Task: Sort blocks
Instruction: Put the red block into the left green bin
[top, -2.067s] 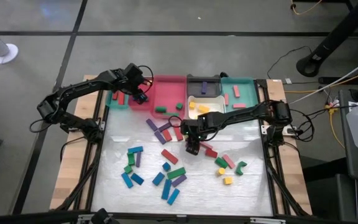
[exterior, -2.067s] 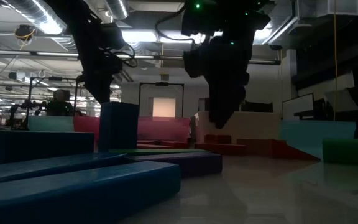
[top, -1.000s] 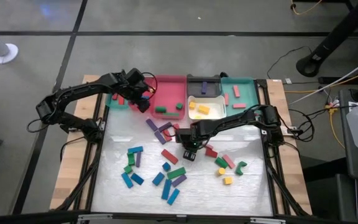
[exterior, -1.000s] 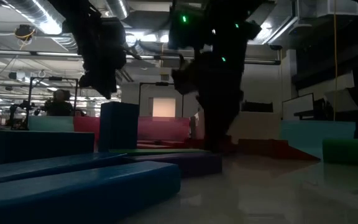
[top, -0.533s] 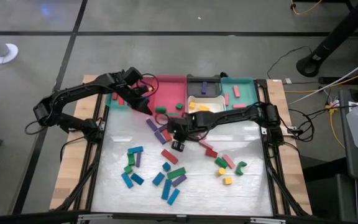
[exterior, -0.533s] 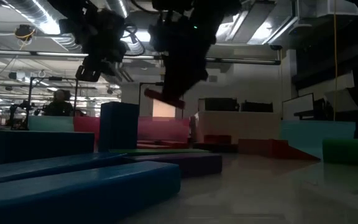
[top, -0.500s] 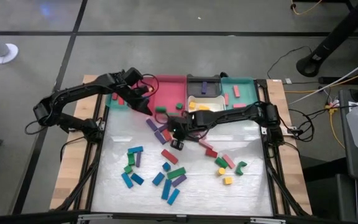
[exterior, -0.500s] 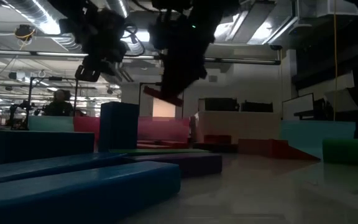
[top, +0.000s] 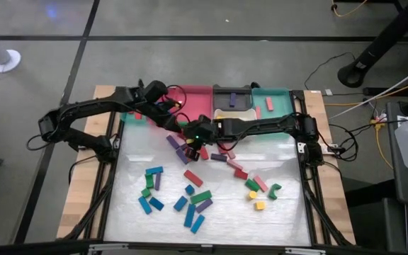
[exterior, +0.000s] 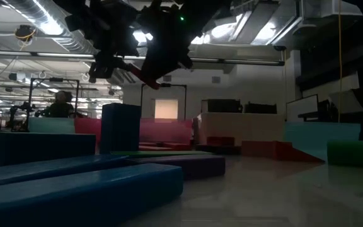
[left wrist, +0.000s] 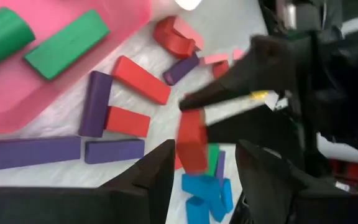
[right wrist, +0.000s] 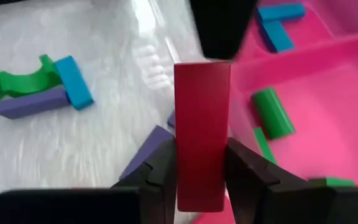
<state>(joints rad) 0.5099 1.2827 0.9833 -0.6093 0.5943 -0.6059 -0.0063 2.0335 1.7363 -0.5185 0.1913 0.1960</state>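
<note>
Currently: carry step. My right gripper (right wrist: 201, 180) has its fingers clamped on a red block (right wrist: 201, 130), aloft at the pink tray's (top: 193, 99) six o'clock edge; left gripper (left wrist: 204, 171) fingers apart, empty. Next, I judge: hand it over to my left gripper

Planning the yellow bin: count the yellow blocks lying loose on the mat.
2: one yellow block on the mat's right side; a smaller yellow piece beside it. Others may be hidden.
</note>
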